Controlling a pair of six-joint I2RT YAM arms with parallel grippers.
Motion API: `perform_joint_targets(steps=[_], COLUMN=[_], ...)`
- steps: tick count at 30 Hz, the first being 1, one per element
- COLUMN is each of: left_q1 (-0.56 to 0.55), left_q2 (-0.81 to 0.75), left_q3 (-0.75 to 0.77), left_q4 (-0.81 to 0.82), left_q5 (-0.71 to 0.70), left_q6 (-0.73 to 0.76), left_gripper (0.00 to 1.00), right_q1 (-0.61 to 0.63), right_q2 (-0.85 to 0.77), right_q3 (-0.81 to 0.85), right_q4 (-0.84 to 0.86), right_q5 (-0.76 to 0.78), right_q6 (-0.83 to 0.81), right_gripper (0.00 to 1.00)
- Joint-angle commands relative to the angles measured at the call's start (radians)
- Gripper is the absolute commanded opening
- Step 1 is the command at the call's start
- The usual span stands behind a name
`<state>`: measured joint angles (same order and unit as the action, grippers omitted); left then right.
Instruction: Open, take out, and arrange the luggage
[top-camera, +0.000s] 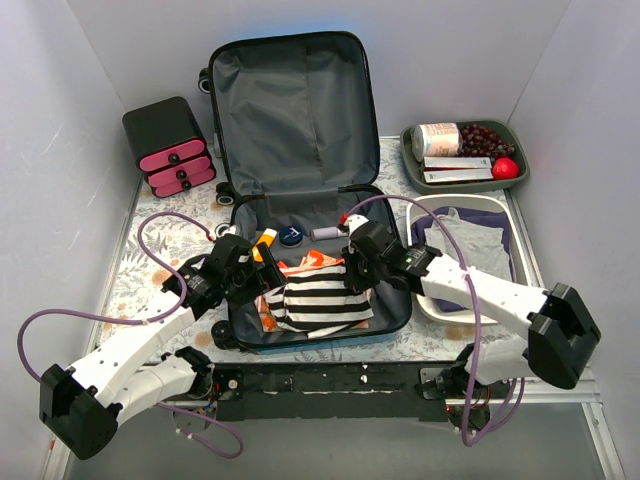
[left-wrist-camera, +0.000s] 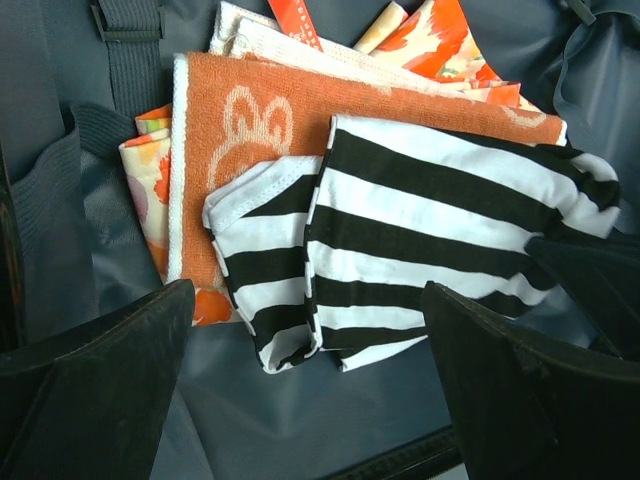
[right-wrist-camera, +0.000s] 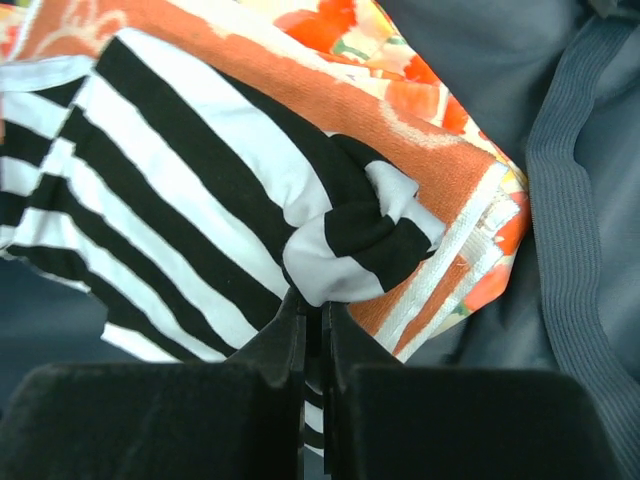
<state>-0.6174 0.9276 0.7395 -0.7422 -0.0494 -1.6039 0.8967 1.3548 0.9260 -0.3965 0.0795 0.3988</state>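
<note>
The luggage lies open in the middle of the table, its lid standing up and showing dark grey lining. A black-and-white striped garment lies in the lower half on an orange towel and a floral cloth. My right gripper is shut on a bunched corner of the striped garment, the fold pinched between the jaws. Over the case's left side my left gripper stands wide open just above the garment's near edge, touching nothing.
A black box with pink drawers stands at the back left. A green tray at the back right holds a can, grapes and a red ball. A white basin with grey clothes sits right of the case. Small items lie by the hinge.
</note>
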Motion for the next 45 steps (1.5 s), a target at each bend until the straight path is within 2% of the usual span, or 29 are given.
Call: perform_joint_targets(steps=[1,5,16,24,33,39,45], left_q1=[-0.002,-0.002,-0.002,-0.002,-0.002,-0.002,-0.002], left_q2=[-0.010,-0.004,-0.010,-0.015,-0.018,-0.021,-0.006], left_q3=[0.038,0.044,0.047,0.046,0.057,0.060,0.070], left_q4=[-0.009,-0.005,-0.017,-0.019,-0.022,-0.031,-0.029], left_q5=[-0.030,-0.030,-0.035,-0.036,-0.043,-0.047,-0.052], left_q6=[0.010,0.013,0.013,0.010,0.016,0.019,0.033], left_gripper=[0.98,0.98,0.98,0.98,0.98,0.98,0.98], right_q1=[0.025,0.030,0.030,0.028,-0.033,-0.158,-0.258], right_q2=[-0.101,-0.148,-0.194,-0.243,-0.237,-0.252,-0.304], right_q3=[0.059,0.085,0.175,0.186,0.188,0.185,0.110], right_q4=[0.033,0.016,-0.140,-0.248,-0.225,-0.239,-0.136], right_q5=[0.017,0.069,0.452,0.712,0.860,0.895,0.931], right_q6=[-0.075,-0.133,-0.215,-0.134,-0.186,-0.057,0.008], right_gripper=[0.01,0.01,0.01,0.01,0.01,0.01,0.01])
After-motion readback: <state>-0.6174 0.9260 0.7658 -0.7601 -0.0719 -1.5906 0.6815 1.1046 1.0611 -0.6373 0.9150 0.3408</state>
